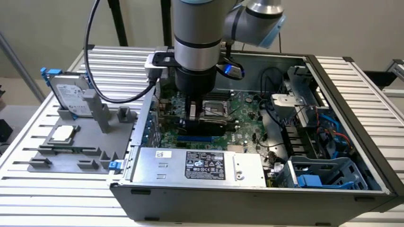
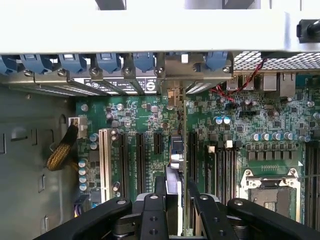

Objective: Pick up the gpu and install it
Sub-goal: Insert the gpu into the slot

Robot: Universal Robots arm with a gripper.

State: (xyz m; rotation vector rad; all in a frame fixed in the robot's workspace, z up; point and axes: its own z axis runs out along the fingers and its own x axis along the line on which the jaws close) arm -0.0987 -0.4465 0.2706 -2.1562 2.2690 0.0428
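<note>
The hand (image 2: 174,210) is low inside the open computer case (image 1: 353,142) and pinches the gpu (image 2: 175,165) by its upper edge, so the card stands on edge directly below the fingers (image 2: 150,210), over the slots of the green motherboard (image 2: 250,130). To do this step well, I think the card must stay upright and parallel to its slot, with its metal end meeting the rear bracket opening, and the push should go straight down. The wrist view shows how the card lines up with the slots, while the exterior view shows the hard drive (image 1: 68,94) and the small chip (image 1: 63,134) on the grey holder on the counter (image 1: 38,189), well apart from the hand.
</note>
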